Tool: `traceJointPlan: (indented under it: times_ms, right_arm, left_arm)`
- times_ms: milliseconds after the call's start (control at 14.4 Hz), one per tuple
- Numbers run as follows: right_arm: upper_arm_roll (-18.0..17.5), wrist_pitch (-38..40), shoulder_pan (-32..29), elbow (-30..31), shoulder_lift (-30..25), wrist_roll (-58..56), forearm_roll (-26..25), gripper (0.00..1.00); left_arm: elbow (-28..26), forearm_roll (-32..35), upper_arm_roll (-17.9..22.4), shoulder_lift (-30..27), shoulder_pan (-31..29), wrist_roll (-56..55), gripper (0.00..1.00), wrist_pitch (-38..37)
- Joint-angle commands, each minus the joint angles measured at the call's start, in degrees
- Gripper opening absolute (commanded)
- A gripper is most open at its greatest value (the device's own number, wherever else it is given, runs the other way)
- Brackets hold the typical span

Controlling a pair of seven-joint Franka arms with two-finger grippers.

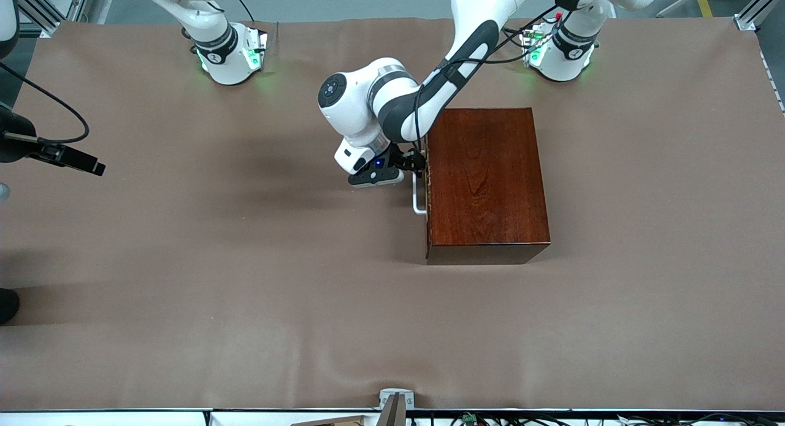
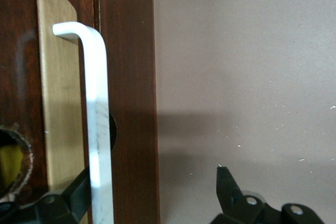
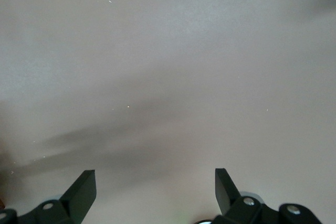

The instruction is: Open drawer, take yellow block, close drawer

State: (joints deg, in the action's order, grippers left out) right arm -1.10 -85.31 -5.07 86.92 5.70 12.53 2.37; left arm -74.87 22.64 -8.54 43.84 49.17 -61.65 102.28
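Drawer handle [image 2: 97, 124] sits between left gripper's [image 2: 152, 192] wide-spread fingers.

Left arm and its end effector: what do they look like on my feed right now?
The left arm is glossy white with dark grey joint bands and a black cable along it. Its base glows green. The left end effector is black, with a small blue light on its mount; thin black fingers.

The left gripper [image 1: 417, 163] stands open astride the white handle [image 1: 419, 196] against the shut drawer [image 2: 63, 103] of the wooden box [image 1: 484, 181], bare table [image 1: 214, 260] all around.
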Motion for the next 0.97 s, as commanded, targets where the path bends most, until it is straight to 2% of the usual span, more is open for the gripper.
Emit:
traceJointPlan:
  times_ms: [0, 554, 900]
  right_arm:
    - [-0.39, 0.58, 0.67, -1.23, 0.19, 1.09, 0.71, 1.0]
    - [-0.3, 0.67, 2.0, -0.97, 0.54, 0.13, 0.1, 1.0]
    - [-0.22, 0.58, 1.64, -1.06, 0.54, -0.14, 0.1, 1.0]
  left_arm:
    - [2.71, 1.18, 0.28, 1.52, 1.28, -1.1, 1.0, 0.28]
    - [2.97, 0.83, 0.19, 1.6, 2.6, -6.28, 1.0, 7.57]
    - [3.59, 0.74, 0.19, 1.95, 3.39, -6.46, 1.0, 9.08]
